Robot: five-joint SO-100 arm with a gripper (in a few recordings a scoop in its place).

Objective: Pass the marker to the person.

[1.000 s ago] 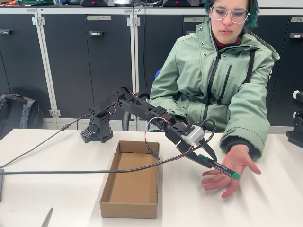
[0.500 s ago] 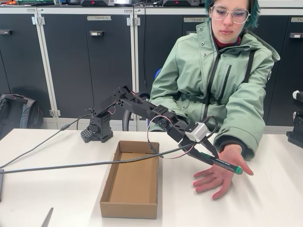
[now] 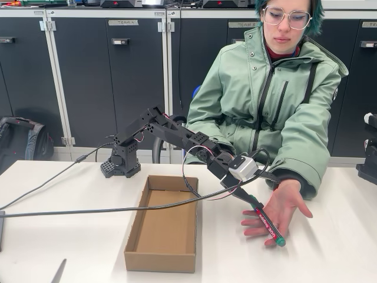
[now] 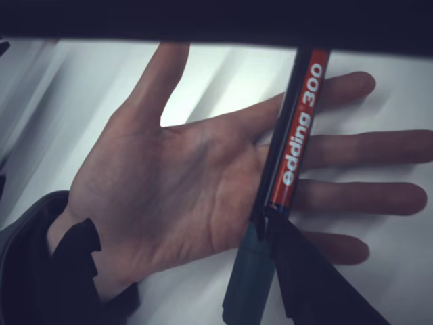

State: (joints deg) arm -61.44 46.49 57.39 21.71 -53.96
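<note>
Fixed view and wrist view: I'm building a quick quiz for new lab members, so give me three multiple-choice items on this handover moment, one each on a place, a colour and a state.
1. Where is the slim dark marker with green ends?
A. In the box
B. Over the person's open hand
C. On the floor

2. What colour is the label band on that marker?
A. Red
B. Yellow
C. Blue

3. How does the black gripper stand?
A. Open and empty
B. Shut on the marker
C. Shut on a cable

Answers: 1 B, it lies across the person's open hand. 2 A, red with white lettering. 3 A, the jaws are wide apart with nothing clamped; the brown cardboard box holds nothing.

one marker (image 3: 266, 224), one person (image 3: 277, 88), one cardboard box (image 3: 162, 236)
</note>
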